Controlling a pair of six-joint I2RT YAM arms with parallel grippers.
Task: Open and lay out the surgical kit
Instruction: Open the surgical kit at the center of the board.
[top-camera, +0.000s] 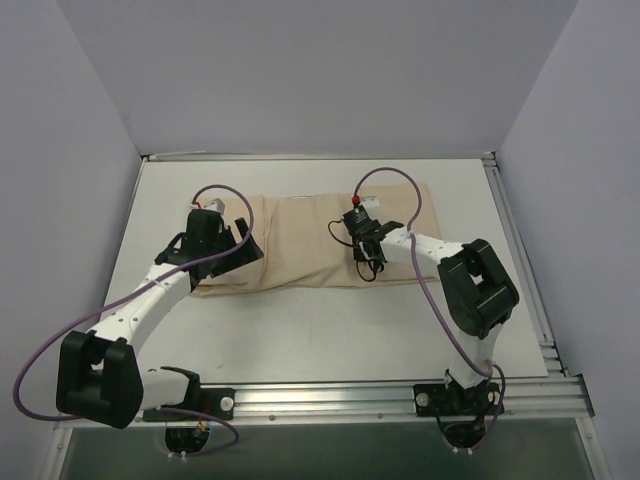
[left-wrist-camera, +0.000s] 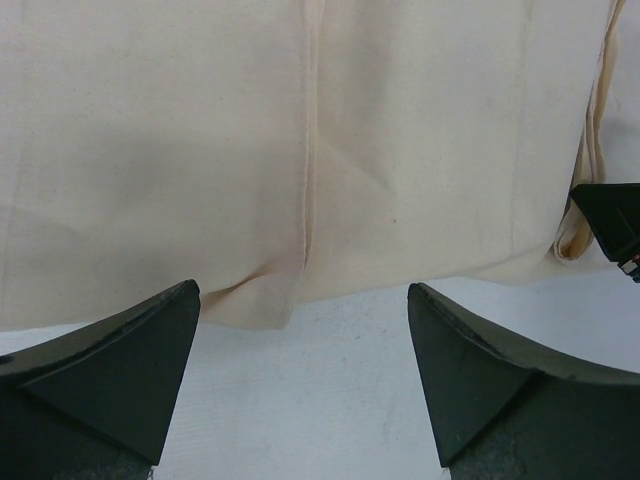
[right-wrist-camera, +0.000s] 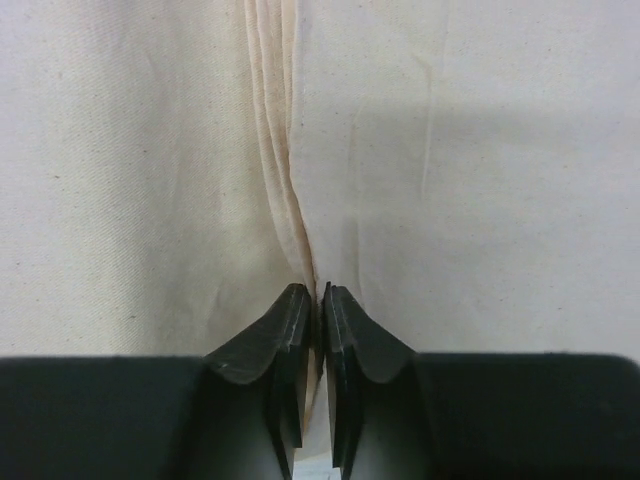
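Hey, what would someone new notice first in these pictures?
A beige cloth wrap lies folded shut across the middle of the white table. The right gripper has its jaws pinched on a layered fold right of the wrap's centre, while the left gripper hovers with jaws wide open at its left near edge.

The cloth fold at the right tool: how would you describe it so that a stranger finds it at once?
On the white table lies a long beige cloth wrap. On its right half, the right tool is shut on a layered fold. Unlike the flat cloth around it, this fold shows several stacked, slightly yellowed edges running in one line.
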